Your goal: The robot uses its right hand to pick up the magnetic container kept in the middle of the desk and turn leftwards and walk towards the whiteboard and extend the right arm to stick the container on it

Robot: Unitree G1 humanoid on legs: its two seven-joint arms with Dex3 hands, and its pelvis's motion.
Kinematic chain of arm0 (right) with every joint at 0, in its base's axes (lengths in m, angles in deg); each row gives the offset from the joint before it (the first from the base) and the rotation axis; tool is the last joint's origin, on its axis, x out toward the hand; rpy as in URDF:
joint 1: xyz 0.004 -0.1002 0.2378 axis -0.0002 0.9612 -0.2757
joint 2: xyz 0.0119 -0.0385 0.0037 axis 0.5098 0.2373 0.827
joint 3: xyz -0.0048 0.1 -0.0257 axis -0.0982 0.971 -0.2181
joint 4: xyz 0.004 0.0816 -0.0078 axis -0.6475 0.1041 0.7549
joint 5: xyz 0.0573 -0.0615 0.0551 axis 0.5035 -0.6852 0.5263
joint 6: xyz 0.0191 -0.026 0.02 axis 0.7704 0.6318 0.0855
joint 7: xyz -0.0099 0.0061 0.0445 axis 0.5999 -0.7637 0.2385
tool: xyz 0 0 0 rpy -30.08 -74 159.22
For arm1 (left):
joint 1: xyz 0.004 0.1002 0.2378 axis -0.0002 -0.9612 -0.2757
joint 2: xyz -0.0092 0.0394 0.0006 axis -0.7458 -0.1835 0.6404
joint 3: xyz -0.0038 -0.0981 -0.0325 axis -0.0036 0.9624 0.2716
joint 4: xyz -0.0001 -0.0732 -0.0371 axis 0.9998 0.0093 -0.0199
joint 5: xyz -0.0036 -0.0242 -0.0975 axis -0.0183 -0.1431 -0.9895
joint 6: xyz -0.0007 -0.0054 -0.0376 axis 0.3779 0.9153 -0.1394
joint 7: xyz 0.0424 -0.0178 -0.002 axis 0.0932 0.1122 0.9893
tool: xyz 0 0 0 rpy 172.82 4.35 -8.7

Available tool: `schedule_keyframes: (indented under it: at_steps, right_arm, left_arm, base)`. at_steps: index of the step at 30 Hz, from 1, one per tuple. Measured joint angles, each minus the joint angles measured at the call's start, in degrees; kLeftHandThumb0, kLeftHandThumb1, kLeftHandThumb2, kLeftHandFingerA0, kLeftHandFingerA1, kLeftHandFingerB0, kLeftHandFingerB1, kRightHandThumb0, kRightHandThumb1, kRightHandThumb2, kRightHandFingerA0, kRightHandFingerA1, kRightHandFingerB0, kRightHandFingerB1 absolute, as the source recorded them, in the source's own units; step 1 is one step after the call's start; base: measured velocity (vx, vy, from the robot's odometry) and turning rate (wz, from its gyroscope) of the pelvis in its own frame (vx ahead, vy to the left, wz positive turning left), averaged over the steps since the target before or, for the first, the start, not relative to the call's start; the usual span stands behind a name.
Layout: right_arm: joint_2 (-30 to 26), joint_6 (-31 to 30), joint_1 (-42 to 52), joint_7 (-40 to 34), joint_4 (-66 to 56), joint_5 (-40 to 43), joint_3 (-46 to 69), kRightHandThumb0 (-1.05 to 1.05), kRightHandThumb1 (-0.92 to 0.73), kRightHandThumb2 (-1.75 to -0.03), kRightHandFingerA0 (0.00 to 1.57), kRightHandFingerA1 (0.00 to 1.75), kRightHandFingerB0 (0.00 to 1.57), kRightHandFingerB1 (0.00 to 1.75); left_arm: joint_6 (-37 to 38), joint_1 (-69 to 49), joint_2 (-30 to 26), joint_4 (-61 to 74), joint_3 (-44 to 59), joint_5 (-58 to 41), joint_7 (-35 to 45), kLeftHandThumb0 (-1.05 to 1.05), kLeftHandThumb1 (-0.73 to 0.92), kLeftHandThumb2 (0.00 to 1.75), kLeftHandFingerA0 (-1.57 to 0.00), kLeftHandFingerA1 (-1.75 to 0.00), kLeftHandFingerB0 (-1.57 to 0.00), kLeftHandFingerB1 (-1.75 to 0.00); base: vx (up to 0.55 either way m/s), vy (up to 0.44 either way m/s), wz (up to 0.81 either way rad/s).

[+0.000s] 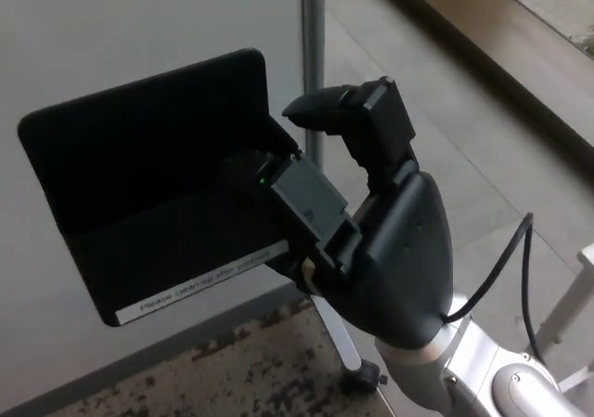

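Your right hand (371,222) grips the black magnetic container (153,189) by its right edge, holding it at centre left of the frame. Behind it, the whiteboard (111,36) fills the upper left, with its metal post (314,55) at top centre. A wheeled foot (357,371) sits at bottom centre. Your left hand is out of view.

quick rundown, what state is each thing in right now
black open-topped magnetic container with a white label strip: lifted in the air, held at its right end, not yet stuck on
right robot hand: shut on the container
pale whiteboard panel: behind the container; contact cannot be told
grey metal whiteboard stand post: upright
left robot hand: not in view
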Motion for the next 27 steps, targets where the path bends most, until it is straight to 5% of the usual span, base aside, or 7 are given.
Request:
schedule_keyframes:
  at_steps: [9,12,20,27]
  right_arm:
    - [0.68,-0.12,0.07,0.21,1.68,-0.23,-0.15,-0.21,-0.53,-1.17,0.92,1.75,0.67,1.48]
    - [1.47,-0.02,-0.37,0.28,1.72,-0.49,-0.35,-0.17,-0.47,-1.20,0.90,1.75,0.59,1.74]
    - [1.76,-0.40,-0.19,0.28,1.87,-1.08,0.27,-0.17,-0.51,-1.11,0.89,1.75,0.65,1.60]
    - [1.42,-0.56,0.17,0.17,2.16,-1.08,1.87,-0.16,-0.44,-1.24,0.88,1.75,0.59,1.74]
  left_arm:
    - [-0.33,0.29,0.00,-0.31,-0.46,0.83,-0.24,0.16,0.61,1.07,-1.03,-1.01,-0.92,-0.94]
    - [-0.01,-0.06,-1.16,0.18,-0.06,0.77,-0.51,0.16,0.61,1.08,-1.03,-1.01,-0.91,-0.94]
    - [-0.01,-0.23,-0.70,-0.12,0.13,0.50,-0.44,0.16,0.59,1.10,-1.02,-1.02,-0.93,-0.96]
    - [0.10,-0.83,0.20,-0.42,0.04,0.37,-0.13,0.12,0.59,1.14,-1.02,-1.01,-0.94,-0.96]
  base:
    - [-0.05,0.131,0.39]
    - [0.00,0.552,0.39]
    - [-0.01,0.093,0.32]
    - [-0.03,-0.163,0.32]
